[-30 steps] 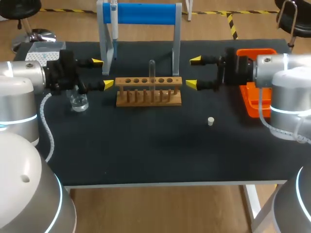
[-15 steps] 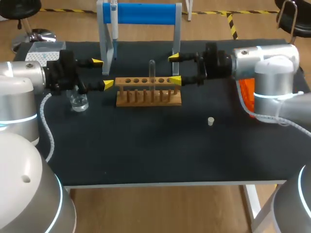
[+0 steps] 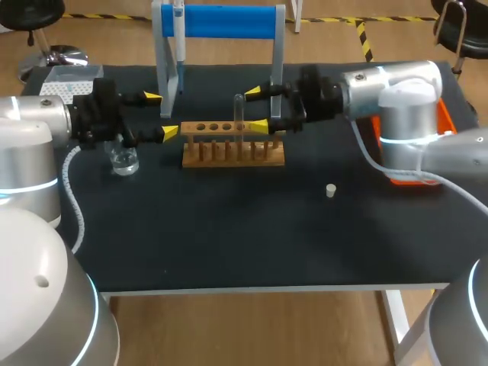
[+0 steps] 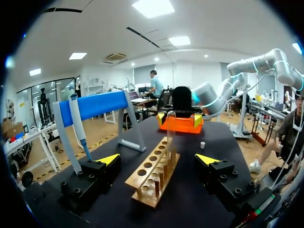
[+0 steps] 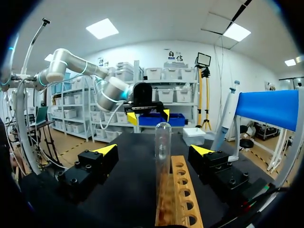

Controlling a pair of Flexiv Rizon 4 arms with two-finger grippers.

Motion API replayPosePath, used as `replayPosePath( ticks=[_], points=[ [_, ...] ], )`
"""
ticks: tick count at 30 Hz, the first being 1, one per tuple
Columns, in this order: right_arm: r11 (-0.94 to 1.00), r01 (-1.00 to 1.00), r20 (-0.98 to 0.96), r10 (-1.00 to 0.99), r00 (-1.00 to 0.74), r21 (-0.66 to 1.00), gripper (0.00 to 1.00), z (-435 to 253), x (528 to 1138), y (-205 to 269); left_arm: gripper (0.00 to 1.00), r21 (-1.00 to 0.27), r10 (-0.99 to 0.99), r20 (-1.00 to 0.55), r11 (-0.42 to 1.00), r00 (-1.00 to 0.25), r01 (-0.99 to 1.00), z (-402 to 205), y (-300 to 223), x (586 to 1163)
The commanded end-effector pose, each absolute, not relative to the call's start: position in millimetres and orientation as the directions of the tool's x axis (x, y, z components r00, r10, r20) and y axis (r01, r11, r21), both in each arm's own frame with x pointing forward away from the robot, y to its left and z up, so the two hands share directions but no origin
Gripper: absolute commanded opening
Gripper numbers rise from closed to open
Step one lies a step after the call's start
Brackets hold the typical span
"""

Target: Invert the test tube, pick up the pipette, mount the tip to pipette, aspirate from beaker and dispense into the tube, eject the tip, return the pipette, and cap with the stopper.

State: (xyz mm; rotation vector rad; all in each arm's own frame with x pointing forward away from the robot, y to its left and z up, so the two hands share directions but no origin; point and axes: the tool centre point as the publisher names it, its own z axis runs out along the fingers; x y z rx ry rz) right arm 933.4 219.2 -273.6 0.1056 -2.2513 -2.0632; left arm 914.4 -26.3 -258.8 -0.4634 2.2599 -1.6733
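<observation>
Wooden rack (image 3: 233, 145) at centre with the test tube (image 3: 239, 109) upright in it; both grippers wide open, empty.

Left gripper (image 3: 161, 114) sits at the rack's left end, fingers spread wide, nothing between them. Glass beaker (image 3: 122, 160) stands just beside and below it. Pipette (image 3: 180, 34) hangs on the blue stand (image 3: 229, 21) behind the rack. Tube sits in a middle hole, rounded end up. Right gripper (image 3: 255, 109) is level with the tube's upper part, fingers wide. Its yellow tips are just right of the tube, not touching. The right wrist view shows the tube straight ahead, in line with the gap. White stopper (image 3: 331, 191) lies on the black tabletop (image 3: 229, 244), front-right of the rack, well apart from both grippers. Orange tray (image 3: 445, 120) is at the right edge, partly hidden by the right arm.
</observation>
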Motion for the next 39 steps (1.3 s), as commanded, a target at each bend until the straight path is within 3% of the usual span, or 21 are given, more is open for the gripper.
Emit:
replayPosePath(
  ticks=[1, 11, 16, 27, 35, 37, 39],
  points=[
    [0.083, 0.014, 0.024, -0.117, -0.993, 0.996, 0.97, -278, 940, 228, 1.00, -0.959, -0.423, -0.042, 0.272, -0.905, -0.082, -259, -27, 914],
    [0.063, 0.030, 0.036, -0.102, -0.994, 0.998, 0.81, -281, 946, 242, 1.00, -0.959, -0.423, -0.042, 0.272, -0.905, -0.082, -259, -27, 914],
    [0.031, 0.042, 0.045, -0.102, -0.994, 0.999, 0.61, -280, 946, 246, 1.00, -0.959, -0.423, -0.042, 0.272, -0.905, -0.082, -259, -27, 914],
    [0.019, 0.044, 0.046, -0.107, -0.993, 0.999, 0.56, -281, 943, 252, 1.00, -0.959, -0.423, -0.042, 0.272, -0.905, -0.082, -259, -27, 914],
    [0.014, 0.047, 0.048, -0.101, -0.994, 0.999, 0.44, -282, 943, 253, 1.00, -0.959, -0.423, -0.042, 0.272, -0.905, -0.082, -259, -27, 914],
    [0.014, 0.046, 0.047, -0.103, -0.994, 0.999, 0.29, -282, 943, 253, 1.00, -0.959, -0.423, -0.042, 0.272, -0.905, -0.082, -259, -27, 914],
    [0.016, 0.045, 0.046, -0.103, -0.994, 0.999, 0.03, -282, 943, 254, 1.00, -0.959, -0.423, -0.042, 0.272, -0.905, -0.082, -259, -27, 914]
  ],
)
